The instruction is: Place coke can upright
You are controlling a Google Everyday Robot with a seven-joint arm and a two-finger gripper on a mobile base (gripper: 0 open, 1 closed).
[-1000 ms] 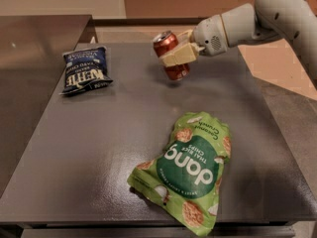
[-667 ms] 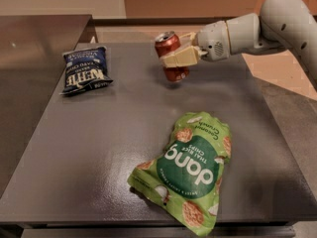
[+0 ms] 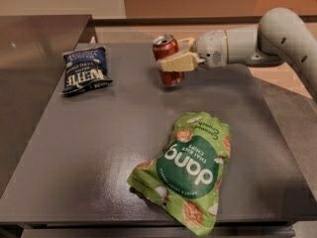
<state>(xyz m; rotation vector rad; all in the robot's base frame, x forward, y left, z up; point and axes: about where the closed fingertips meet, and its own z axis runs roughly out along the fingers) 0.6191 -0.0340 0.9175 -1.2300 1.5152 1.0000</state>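
Red coke can (image 3: 164, 48) sits toward the far middle of the grey surface (image 3: 89, 152), close to upright with a slight lean, silver top showing. We can't tell if its base is touching the surface or just off it. The pincer (image 3: 171, 54) is clamped on it, one cream finger (image 3: 176, 63) across the front of the can and the other behind it, reaching in from the right on the white arm (image 3: 277, 33). Well apart to the left a dark blue chip bag (image 3: 85, 71) lies flat. Nearer to us, a green chip bag (image 3: 190, 175) lies by the front edge, well clear of the can
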